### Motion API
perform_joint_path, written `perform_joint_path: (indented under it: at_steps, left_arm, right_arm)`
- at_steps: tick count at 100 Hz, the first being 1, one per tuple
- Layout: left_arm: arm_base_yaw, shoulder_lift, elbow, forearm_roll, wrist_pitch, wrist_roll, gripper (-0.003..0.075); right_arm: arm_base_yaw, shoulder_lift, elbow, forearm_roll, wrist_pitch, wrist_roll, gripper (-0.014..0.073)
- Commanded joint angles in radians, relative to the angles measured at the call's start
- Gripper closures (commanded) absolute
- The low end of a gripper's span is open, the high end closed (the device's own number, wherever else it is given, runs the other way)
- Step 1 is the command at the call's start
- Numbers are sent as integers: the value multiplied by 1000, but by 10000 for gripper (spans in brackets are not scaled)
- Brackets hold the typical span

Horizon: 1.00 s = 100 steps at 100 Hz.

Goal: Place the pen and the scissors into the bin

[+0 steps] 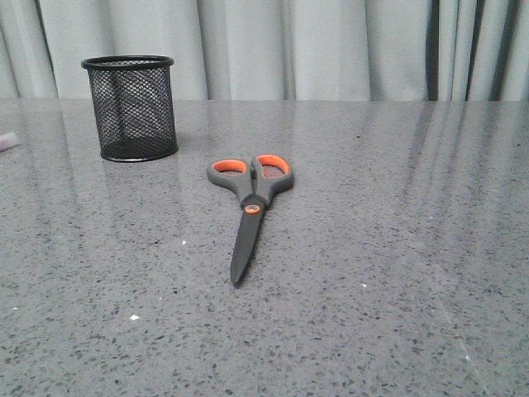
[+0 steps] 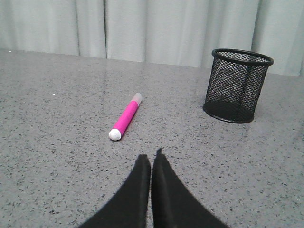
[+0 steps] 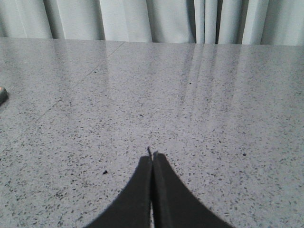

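Scissors [image 1: 249,207] flat mid-table; bin [image 1: 131,108] upright behind-left.

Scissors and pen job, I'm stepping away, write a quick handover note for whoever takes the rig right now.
Left gripper: shut, empty, low over the table.
Right gripper: shut, empty, over bare tabletop.
Pen: lying flat on the table, ahead of the left gripper, apart from the cup.
Scissors: lying flat mid-table, closed, handles toward the curtain, blade tip toward the robot.
Mesh cup: upright at the far left, nothing visible inside.
Done: nothing yet.
Left: pick up the pen and the scissors and drop both into the cup. The left arm looks better placed for the pen.
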Motion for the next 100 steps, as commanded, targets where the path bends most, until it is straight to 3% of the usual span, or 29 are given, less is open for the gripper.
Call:
perform_joint_path:
  at_steps: [1,100]
  left_arm:
    - [4,-26,23,-8,-79,-10,742]
    - [4,-26,23,-8,-79,-10,741]
  right_arm:
    - [-6,-18,18,-8,-71,-6,662]
    - [-6,-18,18,-8,-110,-6,662]
